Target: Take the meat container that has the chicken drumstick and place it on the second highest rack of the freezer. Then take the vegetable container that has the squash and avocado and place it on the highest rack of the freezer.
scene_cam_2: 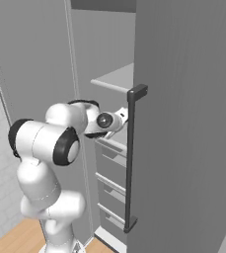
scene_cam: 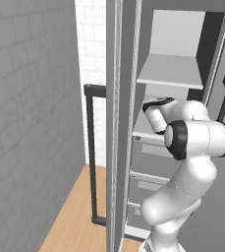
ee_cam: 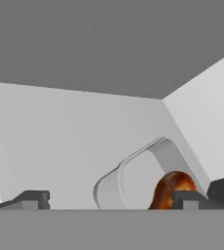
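1. The left base view shows the freezer (scene_cam: 182,123) standing open, its inner shelves facing the camera. The highest rack (scene_cam: 170,71) is a bare light-grey panel, and the second highest rack (scene_cam: 146,129) lies below it, just above grey drawers (scene_cam: 151,170).
2. In that view the white arm (scene_cam: 192,142) bends into the freezer at the level of the second highest rack; its wrist covers the middle of that shelf, so the shelf's load is hidden there.
3. The right base view looks past the freezer door (scene_cam_2: 188,123) and its long dark bar handle (scene_cam_2: 131,158). Here the wrist reaches in behind the handle, just under the front edge of the highest rack (scene_cam_2: 115,78); the door hides the fingers.
4. The hand view gives what both base views lack: the gripper (ee_cam: 111,199) with its two dark fingertips (ee_cam: 33,199) spread wide apart, gripping nothing.
5. Between them, toward the right tip, sits the meat container (ee_cam: 133,180), a pale translucent tray resting on the shelf near the freezer's far corner.
6. The chicken drumstick (ee_cam: 172,188), glossy orange-brown, lies inside the container just beside the right fingertip.
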